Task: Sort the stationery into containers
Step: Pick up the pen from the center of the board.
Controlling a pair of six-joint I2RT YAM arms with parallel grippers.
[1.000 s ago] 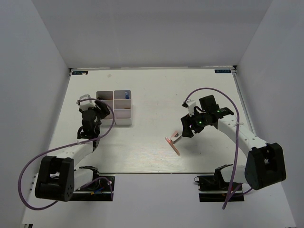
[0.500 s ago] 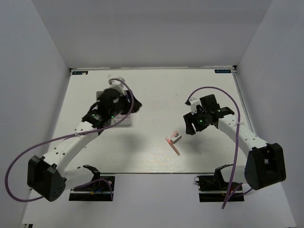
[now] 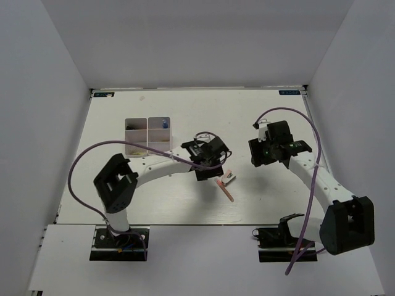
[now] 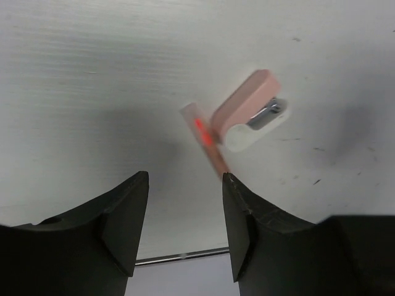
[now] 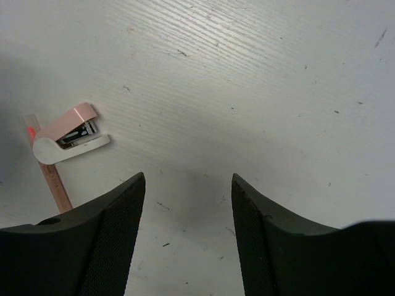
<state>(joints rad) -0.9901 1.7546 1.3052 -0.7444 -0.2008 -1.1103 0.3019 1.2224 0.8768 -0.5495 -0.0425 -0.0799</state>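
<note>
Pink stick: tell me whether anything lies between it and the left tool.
Nothing visible lies between the open left tool and the pink stick. A pink-and-white stapler rests against the stick's side, just beyond the tool, and may crowd the grasp.

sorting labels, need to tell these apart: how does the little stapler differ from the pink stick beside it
The stapler is short and chunky; the stick is long and thin. The stapler has a pink top over a white base with metal showing between; the stick is one pinkish tone with a red mark. Both lie flat on the table, the stapler's end meeting the stick.
</note>
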